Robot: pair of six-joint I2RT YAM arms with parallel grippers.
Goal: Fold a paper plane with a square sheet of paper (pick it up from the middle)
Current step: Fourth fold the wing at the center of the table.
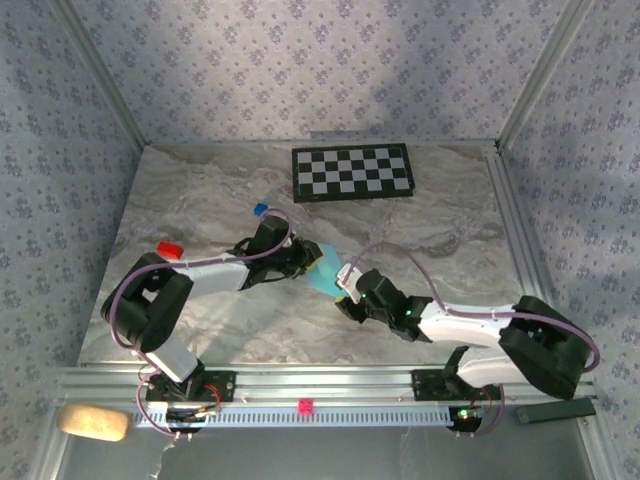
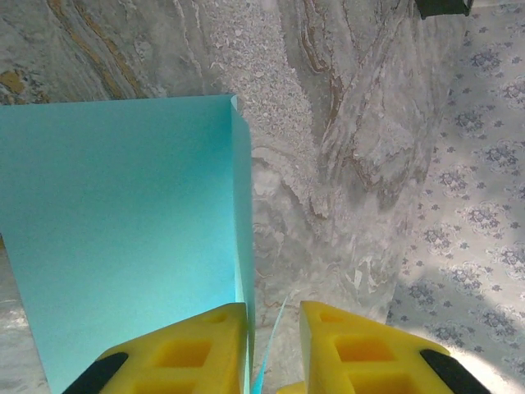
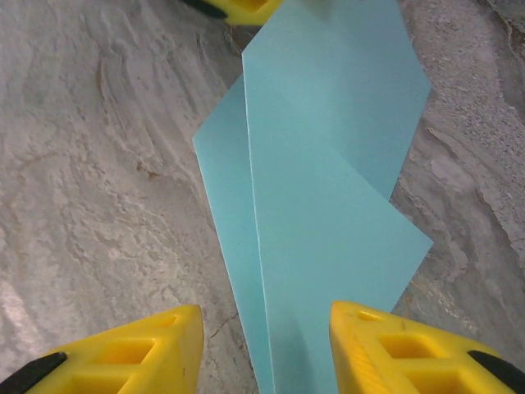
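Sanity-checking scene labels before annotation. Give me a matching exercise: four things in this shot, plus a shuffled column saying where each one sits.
Things:
1. checkerboard
2. dark-blue cube
3. light-blue paper
4. pink marker

Places:
A. on the front rail, near its centre
B. middle of the table, partly folded
C. flat at the table's far edge
D. left of the checkerboard and nearer than it

Pairs: 1-C, 2-D, 3-B, 4-A

Paper (image 1: 325, 272) on table (image 1: 200, 200) between left gripper (image 2: 275, 316), right gripper (image 3: 267, 316); checkerboard (image 1: 351, 172) behind.
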